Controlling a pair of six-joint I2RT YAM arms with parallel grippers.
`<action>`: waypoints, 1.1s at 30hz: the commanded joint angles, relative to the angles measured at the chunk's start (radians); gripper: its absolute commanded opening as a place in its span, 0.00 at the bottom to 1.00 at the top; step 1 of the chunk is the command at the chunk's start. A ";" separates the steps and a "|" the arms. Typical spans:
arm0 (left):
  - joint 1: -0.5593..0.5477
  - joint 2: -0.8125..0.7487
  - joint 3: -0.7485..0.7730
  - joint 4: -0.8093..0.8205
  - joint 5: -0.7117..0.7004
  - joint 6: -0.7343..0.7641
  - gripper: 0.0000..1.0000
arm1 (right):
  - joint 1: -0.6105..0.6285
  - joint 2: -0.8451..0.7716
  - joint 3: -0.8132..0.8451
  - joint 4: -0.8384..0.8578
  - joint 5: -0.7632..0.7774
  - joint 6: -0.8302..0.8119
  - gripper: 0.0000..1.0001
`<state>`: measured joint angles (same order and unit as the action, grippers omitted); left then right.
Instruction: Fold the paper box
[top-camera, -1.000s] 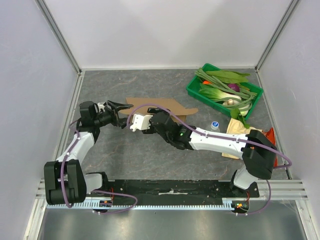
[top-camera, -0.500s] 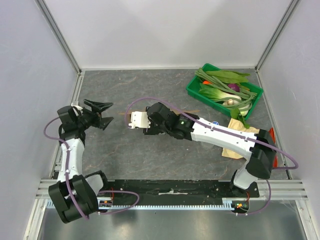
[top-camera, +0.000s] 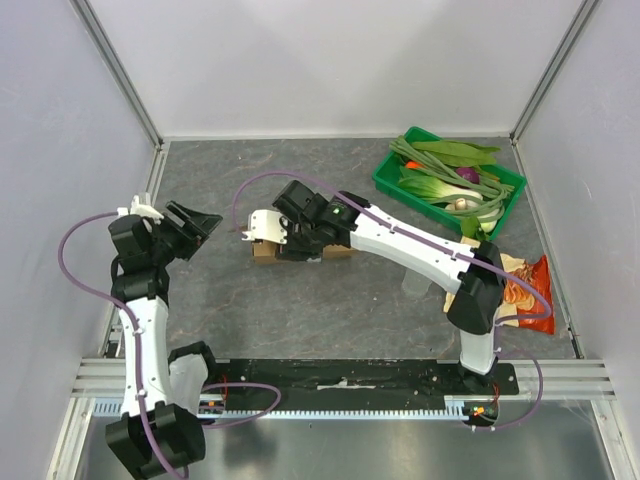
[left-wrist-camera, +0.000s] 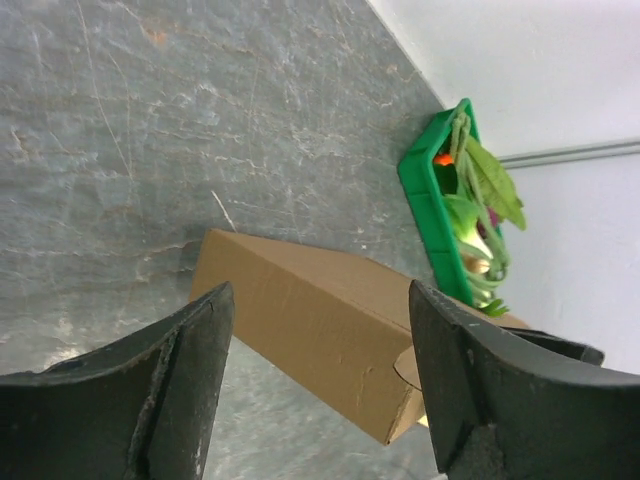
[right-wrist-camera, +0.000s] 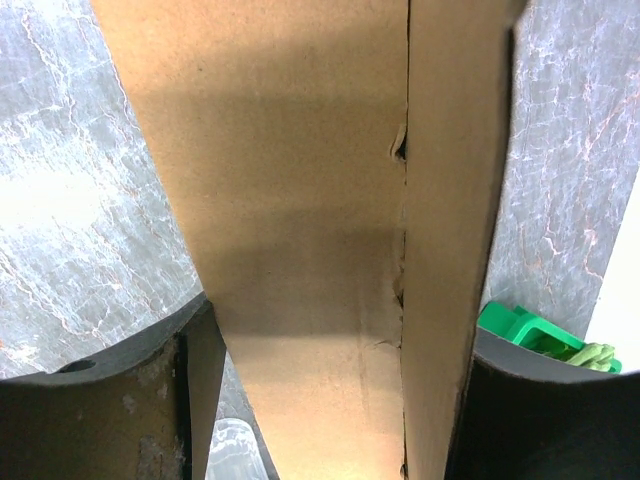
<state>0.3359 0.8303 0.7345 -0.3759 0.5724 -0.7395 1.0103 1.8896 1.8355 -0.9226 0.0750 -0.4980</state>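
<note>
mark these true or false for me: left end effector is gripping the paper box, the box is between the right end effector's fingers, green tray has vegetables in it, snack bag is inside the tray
1. The left end effector is gripping the paper box. False: it is open and apart from the box, off to its left.
2. The box is between the fingers of the right end effector. True.
3. The green tray has vegetables in it. True.
4. The snack bag is inside the tray. False: it lies on the table beside the right arm, nearer the arm bases than the tray.
</note>
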 joint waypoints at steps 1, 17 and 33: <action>-0.029 -0.063 0.016 -0.011 -0.077 0.188 0.76 | -0.009 0.054 0.024 -0.107 -0.047 0.043 0.48; -0.066 0.030 -0.069 0.449 0.076 0.232 0.79 | -0.167 0.223 0.157 -0.045 -0.268 -0.065 0.70; -0.230 0.274 0.113 0.655 0.254 0.833 0.68 | -0.269 0.204 0.087 -0.027 -0.434 -0.096 0.66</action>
<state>0.1135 1.0729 0.7700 0.1753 0.7689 -0.1745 0.7574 2.0174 1.9900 -0.8608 -0.2436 -0.6392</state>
